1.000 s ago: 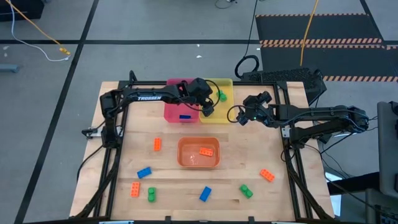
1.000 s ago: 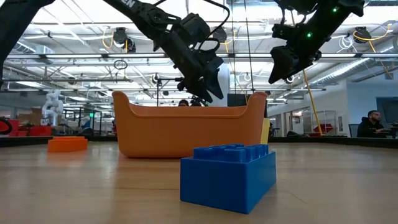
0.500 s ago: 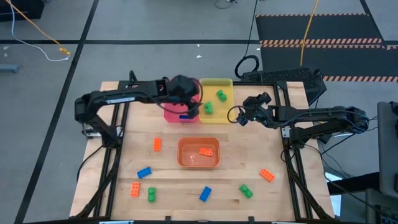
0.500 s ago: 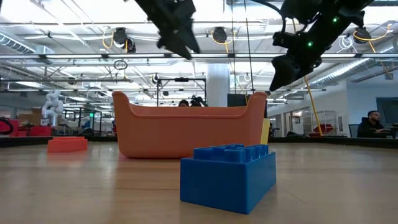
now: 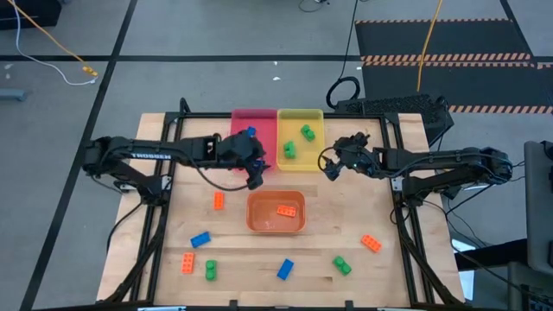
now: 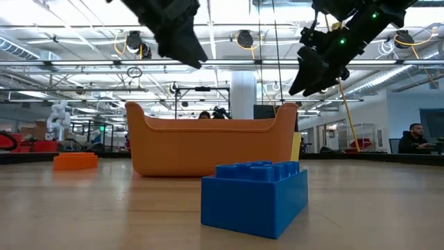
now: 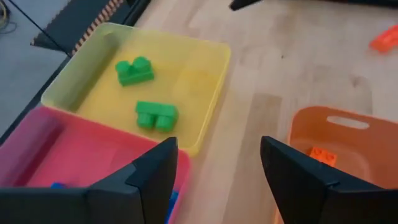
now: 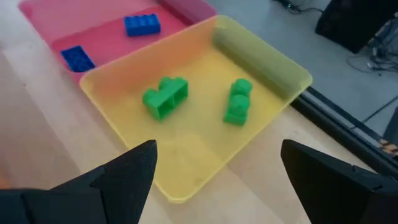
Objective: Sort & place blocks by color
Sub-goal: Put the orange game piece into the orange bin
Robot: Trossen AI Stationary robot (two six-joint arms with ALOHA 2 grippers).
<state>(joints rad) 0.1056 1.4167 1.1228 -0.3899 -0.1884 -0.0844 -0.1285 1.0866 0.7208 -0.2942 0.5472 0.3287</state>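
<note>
Your left gripper [image 5: 256, 171] hung with its fingers apart and nothing between them, just in front of the pink tray [image 5: 239, 118] and beside the orange tray [image 5: 256, 226]. Your right gripper [image 5: 333, 167] stood spread as wide as it goes, also empty, just beside the yellow tray [image 5: 316, 138].

The sorted blocks lay thus: two green blocks [image 5: 289, 150] in the yellow tray, two blue blocks [image 8: 142, 24] in the pink tray, one orange block [image 5: 285, 210] in the orange tray. Loose on the worktop [image 5: 363, 207] remained three orange ones, two blue and two green, all toward the front.

The likely trouble was crowding: both grippers hovered close around the three trays, so a low sweep toward the loose blocks could nudge a tray wall and shift it. The blue block [image 5: 284, 269] and green block [image 5: 342, 265] at the front lay between both arms' reach, so sending both there risked a clash.

The right wrist view showed both blue blocks plainly, whereas from above one was partly hidden. The low view gave height: both grippers rode well above the orange tray's rim. It hid the other trays almost entirely.
</note>
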